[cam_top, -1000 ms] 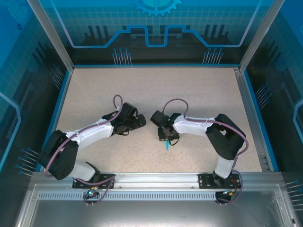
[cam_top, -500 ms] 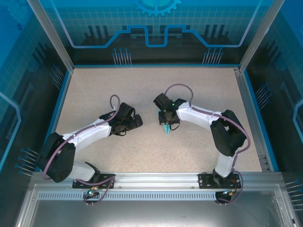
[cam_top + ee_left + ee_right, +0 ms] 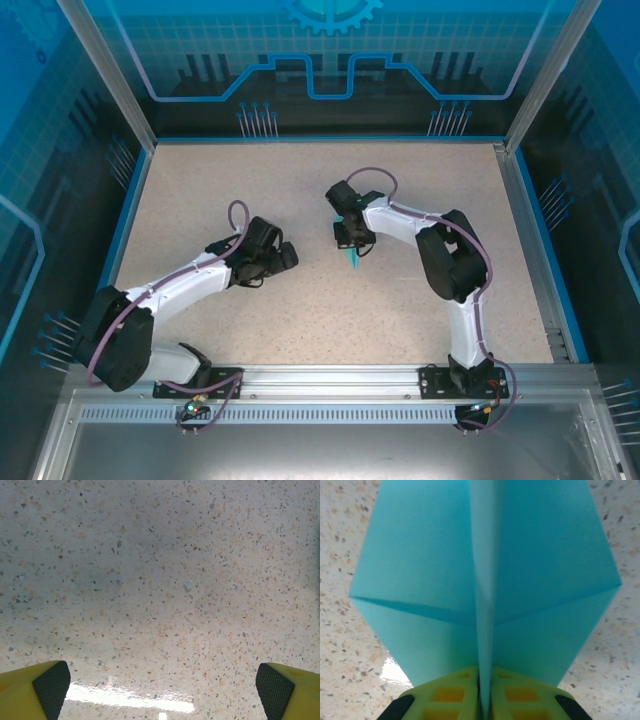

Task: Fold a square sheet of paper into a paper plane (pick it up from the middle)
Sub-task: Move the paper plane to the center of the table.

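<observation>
Because the paper plane point(image 3: 420, 580) is thin, light and likely easily crushed, it is pinched by its centre fold between the fingers of the right gripper point(image 3: 485, 702), wings fanned ahead, while the left gripper point(image 3: 160, 685) is spread empty.

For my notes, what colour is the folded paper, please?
The paper plane is plain light blue, clearest in the right wrist view.

The left gripper point(image 3: 160, 690) stands with its 2 fingers point(image 3: 50, 687) spread wide, the right gripper point(image 3: 485, 702) pinched tight.
</observation>
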`<state>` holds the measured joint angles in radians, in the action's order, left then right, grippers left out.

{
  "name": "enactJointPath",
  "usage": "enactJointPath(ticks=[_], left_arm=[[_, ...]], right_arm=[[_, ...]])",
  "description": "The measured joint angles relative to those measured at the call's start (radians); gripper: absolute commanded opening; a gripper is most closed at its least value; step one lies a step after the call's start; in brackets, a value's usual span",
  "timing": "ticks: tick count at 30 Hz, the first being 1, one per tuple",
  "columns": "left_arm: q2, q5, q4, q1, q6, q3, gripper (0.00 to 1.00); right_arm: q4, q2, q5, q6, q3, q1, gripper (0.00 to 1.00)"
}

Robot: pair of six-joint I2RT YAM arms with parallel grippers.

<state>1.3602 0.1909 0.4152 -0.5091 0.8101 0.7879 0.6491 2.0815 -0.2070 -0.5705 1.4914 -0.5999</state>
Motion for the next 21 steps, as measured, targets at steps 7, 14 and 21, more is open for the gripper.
enactJointPath(ticks=[7, 14, 21], left_arm=[[0.0, 0.0, 0.011, 0.001, 0.0, 0.0, 0.98], [-0.001, 0.006, 0.043, 0.011, -0.006, 0.015, 0.99], [-0.071, 0.085, 0.106, 0.07, -0.058, 0.109, 0.98]], right_arm=[[0.004, 0.017, 0.009, -0.027, 0.008, 0.0, 0.17], [0.032, -0.003, 0.01, -0.042, 0.019, 0.0, 0.48], [0.063, -0.265, -0.016, -0.035, 0.013, 0.001, 0.84]])
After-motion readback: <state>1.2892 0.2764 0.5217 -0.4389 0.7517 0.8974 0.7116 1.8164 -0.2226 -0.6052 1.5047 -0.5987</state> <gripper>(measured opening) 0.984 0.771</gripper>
